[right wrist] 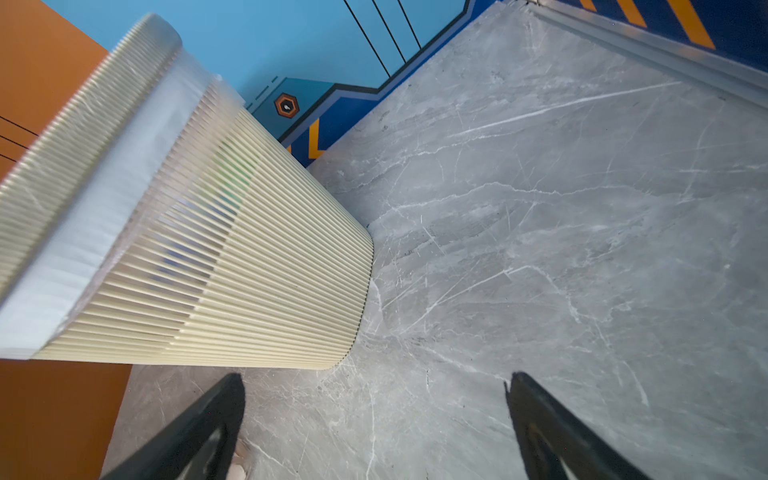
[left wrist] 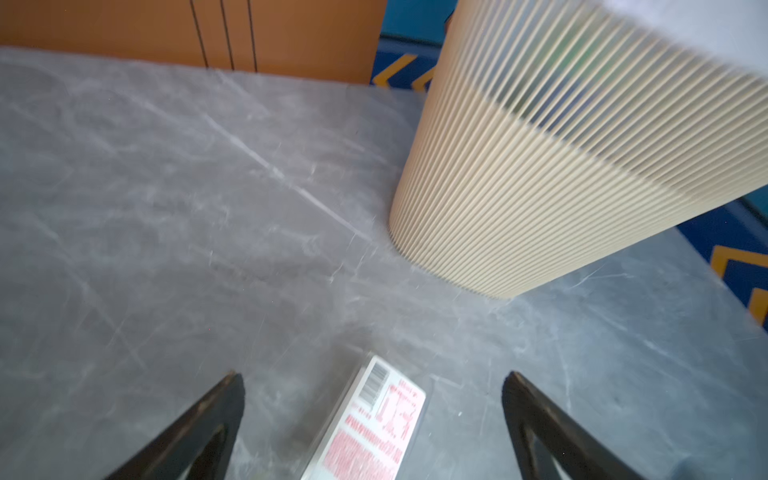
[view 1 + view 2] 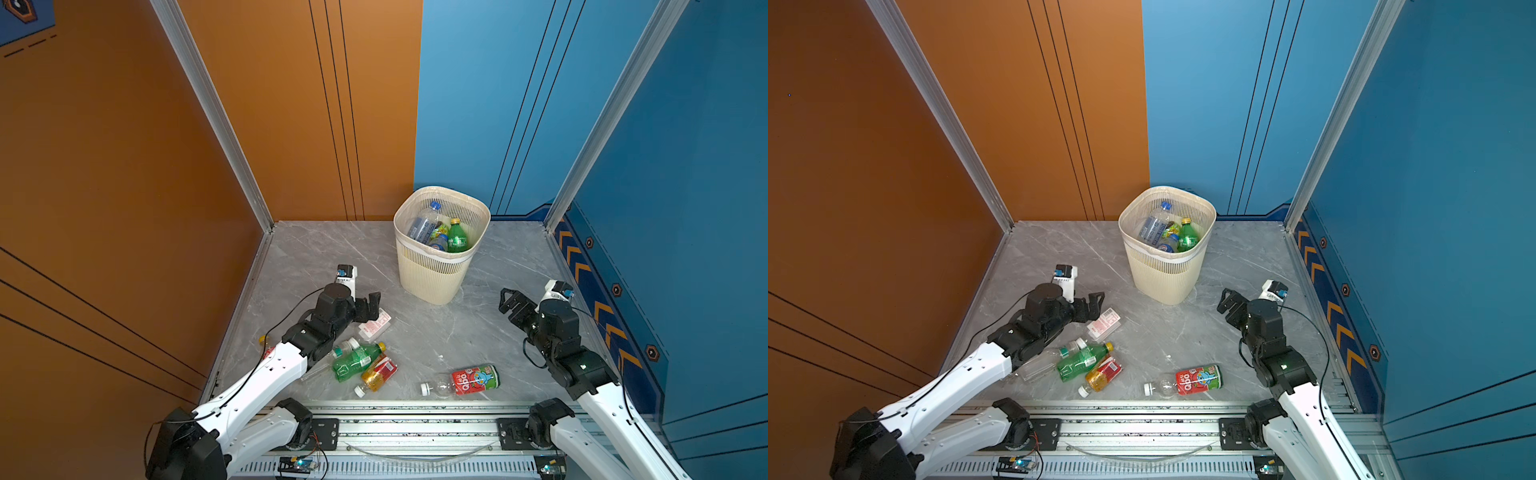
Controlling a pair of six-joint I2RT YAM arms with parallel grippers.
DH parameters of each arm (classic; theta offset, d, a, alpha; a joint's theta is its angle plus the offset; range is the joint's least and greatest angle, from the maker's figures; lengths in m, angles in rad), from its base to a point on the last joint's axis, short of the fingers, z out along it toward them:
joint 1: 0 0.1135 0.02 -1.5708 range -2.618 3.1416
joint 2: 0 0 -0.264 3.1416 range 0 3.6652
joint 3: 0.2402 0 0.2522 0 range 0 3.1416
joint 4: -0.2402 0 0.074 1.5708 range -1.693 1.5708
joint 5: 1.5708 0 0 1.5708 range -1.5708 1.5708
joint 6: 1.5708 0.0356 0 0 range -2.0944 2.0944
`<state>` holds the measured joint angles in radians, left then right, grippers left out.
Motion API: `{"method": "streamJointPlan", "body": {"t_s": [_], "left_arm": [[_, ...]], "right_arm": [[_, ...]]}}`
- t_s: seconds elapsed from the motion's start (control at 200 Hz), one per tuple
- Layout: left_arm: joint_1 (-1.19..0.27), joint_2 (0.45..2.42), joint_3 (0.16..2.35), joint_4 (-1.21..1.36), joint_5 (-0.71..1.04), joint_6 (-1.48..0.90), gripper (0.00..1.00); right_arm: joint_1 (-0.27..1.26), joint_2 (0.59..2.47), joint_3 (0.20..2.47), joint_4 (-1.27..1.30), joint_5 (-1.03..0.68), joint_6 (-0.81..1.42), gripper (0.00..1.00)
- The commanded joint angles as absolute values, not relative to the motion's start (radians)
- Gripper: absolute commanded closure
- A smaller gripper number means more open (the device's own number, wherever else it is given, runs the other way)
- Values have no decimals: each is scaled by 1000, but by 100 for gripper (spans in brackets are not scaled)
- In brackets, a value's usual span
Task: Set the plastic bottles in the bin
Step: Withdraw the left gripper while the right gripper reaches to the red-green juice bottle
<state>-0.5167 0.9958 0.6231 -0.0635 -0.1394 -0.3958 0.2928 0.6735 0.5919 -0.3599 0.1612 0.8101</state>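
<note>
Pink-labelled clear flat pack [image 2: 374, 424] lies just below my left gripper [image 3: 372, 308], long axis running between spread jaws — left arm nearest; right gripper [image 3: 506, 301] gapes empty, well apart

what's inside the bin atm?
In both top views the bin holds a clear blue-capped bottle, a green yellow-capped bottle, a smaller blue-capped bottle and a yellow-green label between them. Anything beneath them is covered.

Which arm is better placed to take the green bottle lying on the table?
Left. The left claw, open and empty, hangs just beyond the green bottle, which lies beside that arm. The right claw, also open, is across the table, right of the bin.
</note>
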Motion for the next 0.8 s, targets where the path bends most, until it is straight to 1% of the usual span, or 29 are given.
{"method": "streamJointPlan", "body": {"t_s": [0.0,0.08,0.215,0.34,0.511,0.631,0.796], "left_arm": [[-506,934,637,-43,-165,-438,2],[-502,940,641,-42,-164,-426,2],[-489,967,639,-3,-141,-417,2],[-470,996,646,13,-108,-417,2],[-442,1001,646,18,-61,-417,3],[-416,977,627,26,-26,-420,2],[-376,939,598,44,26,-430,2]], "right_arm": [[324,718,629,-505,144,907,0],[379,749,672,-606,143,966,0],[543,780,745,-790,232,1112,0],[692,792,758,-907,265,1353,0],[975,796,756,-1060,358,1731,0],[1129,846,775,-1117,415,1941,0],[1236,938,779,-1094,393,2109,0]]}}
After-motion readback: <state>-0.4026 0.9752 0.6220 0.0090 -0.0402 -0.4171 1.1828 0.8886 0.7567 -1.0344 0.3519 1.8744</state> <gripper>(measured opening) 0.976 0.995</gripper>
